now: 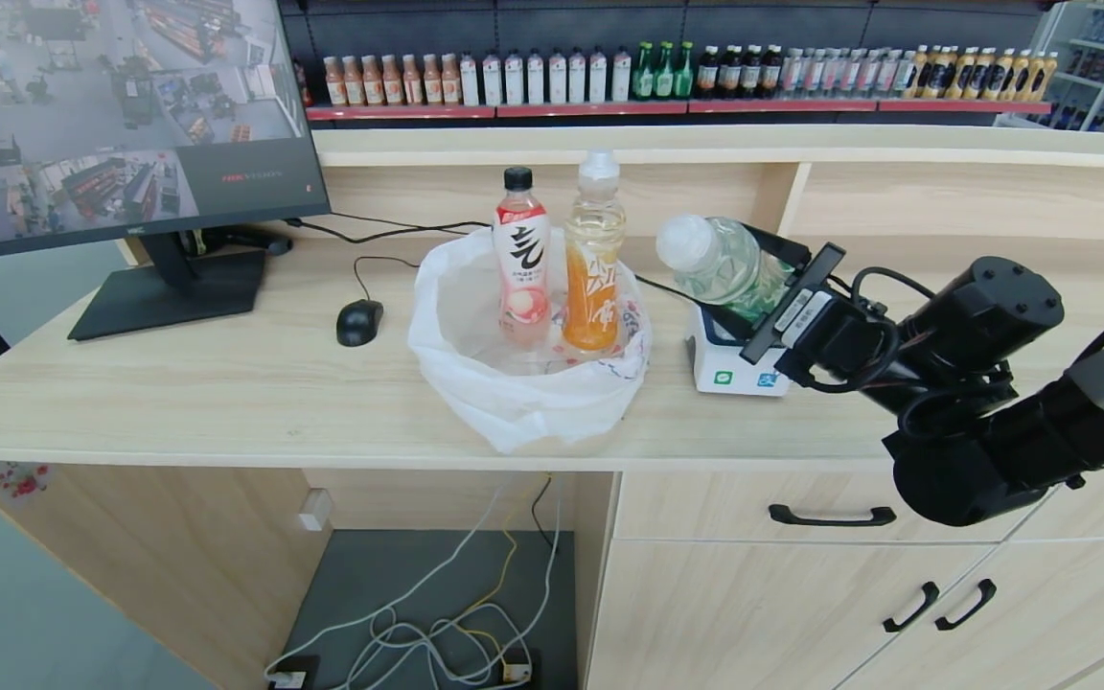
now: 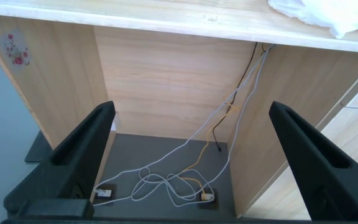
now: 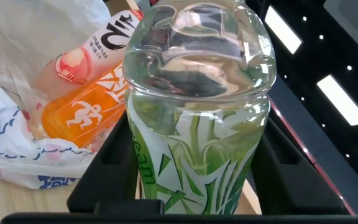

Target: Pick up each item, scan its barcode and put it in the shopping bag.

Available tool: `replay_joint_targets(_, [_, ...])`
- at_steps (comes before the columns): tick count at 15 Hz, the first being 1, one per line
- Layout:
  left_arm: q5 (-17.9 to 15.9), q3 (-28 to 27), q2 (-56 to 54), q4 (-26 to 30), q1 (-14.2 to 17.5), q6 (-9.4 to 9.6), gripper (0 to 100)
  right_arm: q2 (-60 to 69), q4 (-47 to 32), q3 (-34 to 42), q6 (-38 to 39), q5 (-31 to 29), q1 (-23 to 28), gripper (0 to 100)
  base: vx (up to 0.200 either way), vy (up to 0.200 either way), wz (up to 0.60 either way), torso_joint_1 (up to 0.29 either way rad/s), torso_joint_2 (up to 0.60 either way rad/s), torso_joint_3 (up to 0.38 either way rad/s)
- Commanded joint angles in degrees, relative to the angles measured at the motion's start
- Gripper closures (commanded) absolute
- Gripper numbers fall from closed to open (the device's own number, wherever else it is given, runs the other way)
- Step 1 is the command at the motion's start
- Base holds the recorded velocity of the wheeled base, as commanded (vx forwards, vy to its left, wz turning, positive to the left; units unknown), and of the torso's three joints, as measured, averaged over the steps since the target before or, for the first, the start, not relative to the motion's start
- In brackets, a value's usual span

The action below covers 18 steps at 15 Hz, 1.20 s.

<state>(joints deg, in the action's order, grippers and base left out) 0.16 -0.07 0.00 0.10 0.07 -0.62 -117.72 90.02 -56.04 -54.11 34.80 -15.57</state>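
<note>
My right fingers [image 1: 806, 287] grip a bottle [image 1: 717, 257] tilted over the scanner [image 1: 739, 369], beside the bag [image 1: 514, 393]. My left fingers [image 2: 86, 155] are open, in front of the desk [image 2: 166, 18].

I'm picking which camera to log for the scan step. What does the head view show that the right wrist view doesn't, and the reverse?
Head view adds: white scanner box, monitor, mouse, drink shelf. Right wrist view adds: a close view of the green-and-white label on the clear bottle. Both: that bottle, plus the pink bottle and orange bottle in the white bag.
</note>
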Motion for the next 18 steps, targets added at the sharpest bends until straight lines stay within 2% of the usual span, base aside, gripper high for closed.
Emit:
replay_joint_targets(1, [0.02,0.07,0.00,-0.01,0.01,0.01,0,-0.14,-0.02,0.05,-0.11,0.00,-0.08,100,0.000,0.000,0.00,0.000,0.00,0.000])
replay_joint_targets(13, [0.02,-0.01,0.00,-0.01,0.01,0.01,0,-0.14,-0.02,-0.21,0.50,0.70,-0.08,100,0.000,0.000,0.00,0.000,0.00,0.000])
replay_joint_targets(18, [0.02,-0.01,0.00,-0.01,0.01,0.01,0,2.68,-0.02,-0.21,4.19,0.00,-0.17,100,0.000,0.000,0.00,0.000,0.00,0.000])
